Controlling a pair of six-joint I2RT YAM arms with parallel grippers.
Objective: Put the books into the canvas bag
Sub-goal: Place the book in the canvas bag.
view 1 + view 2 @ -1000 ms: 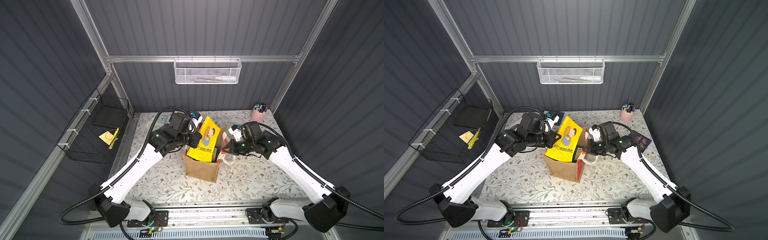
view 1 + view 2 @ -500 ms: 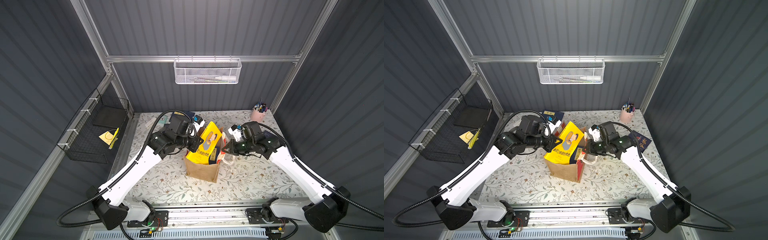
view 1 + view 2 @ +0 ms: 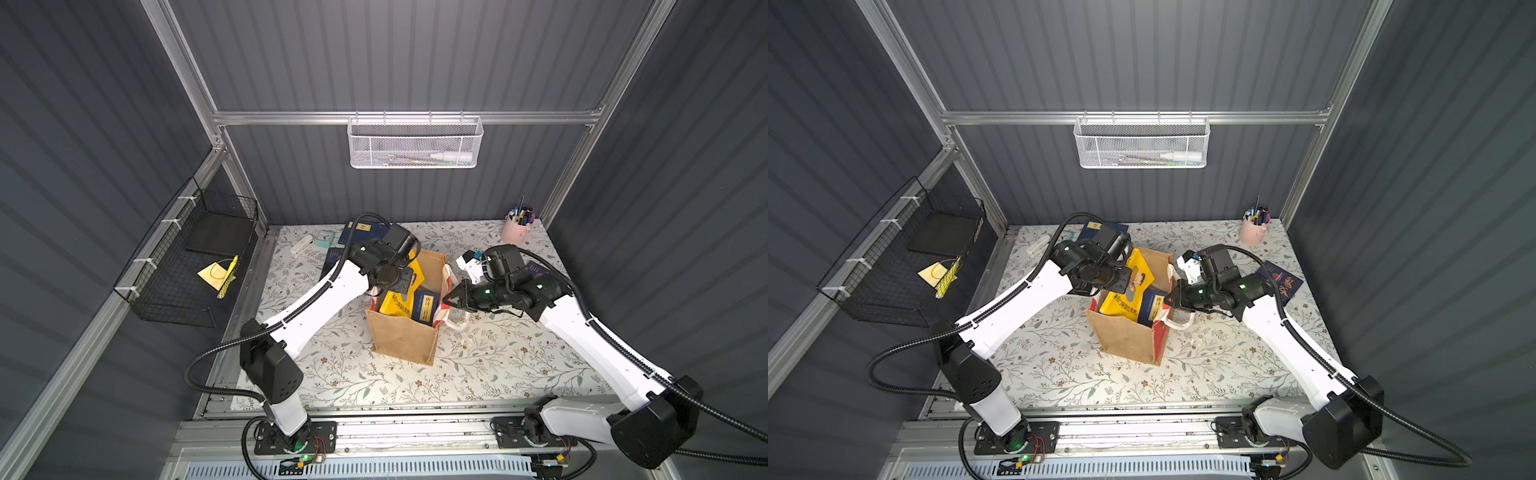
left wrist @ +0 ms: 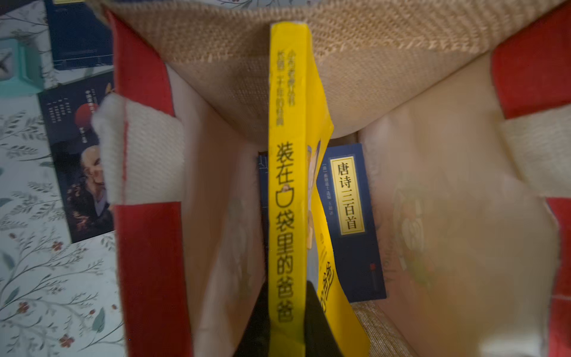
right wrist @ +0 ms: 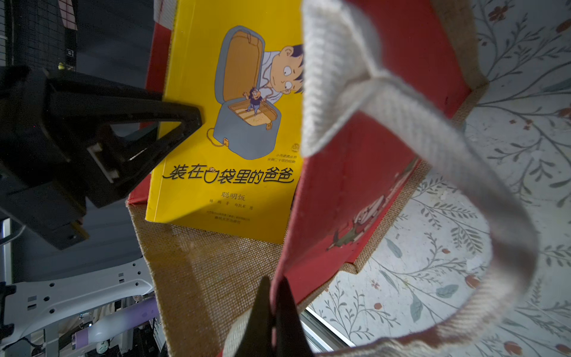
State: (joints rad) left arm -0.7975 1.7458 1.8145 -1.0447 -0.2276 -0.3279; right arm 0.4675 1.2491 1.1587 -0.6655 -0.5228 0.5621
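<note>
The left claw [image 4: 285, 312] is clamped on the spine of the bright yellow paperback book [image 3: 395, 305]. This book stands partly inside the boxy tan burlap canvas bag [image 3: 403, 338], at the middle of the flowered counter [image 3: 498, 361]. The right claw [image 3: 449, 298] is pressed together on the red-striped side panel of the bag, at 3 o'clock of its mouth. I judge that it holds the mouth open.

In both top views the left claw reaches over the rim from 10 o'clock. The long axis of the yellow book is slanted: its high end leans toward 12 o'clock and its low end points down into the bag. Beside it, a navy blue paperback with a yellow label [image 4: 349, 216] is already inside.

In my judgement the coming move belongs to the left arm alone: lower the book along this axis, then let go. More books wait on the counter. There are navy blue books [image 3: 361, 232] at 11 o'clock of the bag, and a dark blue book [image 3: 1281, 284] at 3 o'clock, under the right arm.
</note>
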